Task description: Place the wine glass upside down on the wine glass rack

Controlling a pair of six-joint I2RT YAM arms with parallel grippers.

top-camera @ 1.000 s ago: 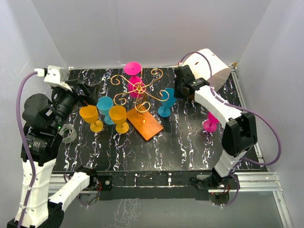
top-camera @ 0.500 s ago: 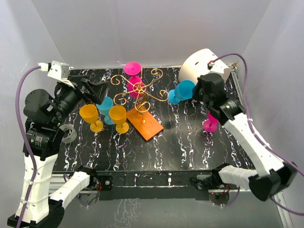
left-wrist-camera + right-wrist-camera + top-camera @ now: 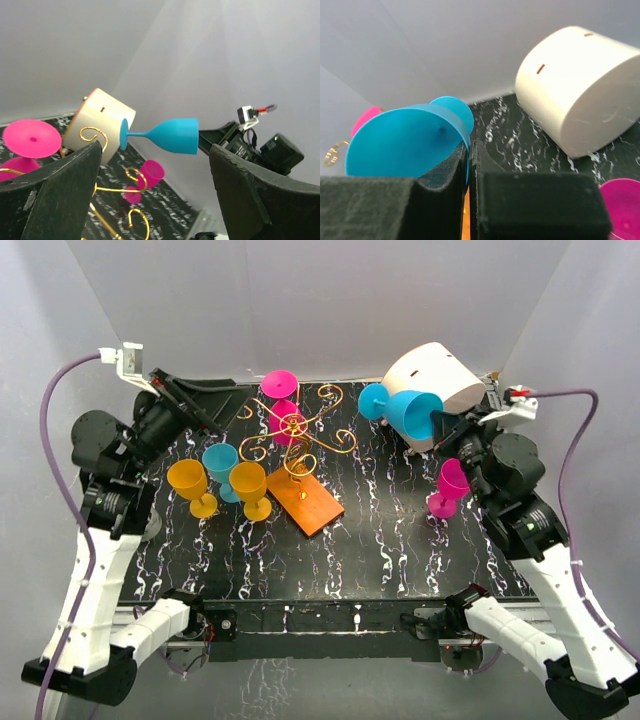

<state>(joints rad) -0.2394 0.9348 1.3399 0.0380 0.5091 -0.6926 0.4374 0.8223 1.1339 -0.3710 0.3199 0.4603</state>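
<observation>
A blue wine glass (image 3: 408, 411) hangs on its side in the air at the back right, foot pointing left toward the rack. My right gripper (image 3: 443, 427) is shut on its rim; in the right wrist view the pads (image 3: 451, 172) pinch the bowl wall of the blue wine glass (image 3: 405, 140). The gold wire wine glass rack (image 3: 296, 430) stands mid-table on its orange base (image 3: 310, 505), with a pink glass (image 3: 279, 388) upside down on a back arm. My left gripper (image 3: 215, 405) is open and raised at the back left, with nothing between its fingers (image 3: 55, 195).
Two yellow glasses (image 3: 190, 485) (image 3: 250, 488) and a blue one (image 3: 220, 460) stand left of the rack. A pink glass (image 3: 450, 483) stands at the right. A white cylinder (image 3: 436, 375) lies at the back right corner, close behind the held glass.
My right arm has lifted the blue glass off the table beside the rack, tipped it sideways and carried it back to the right. The left gripper has risen toward the back.
</observation>
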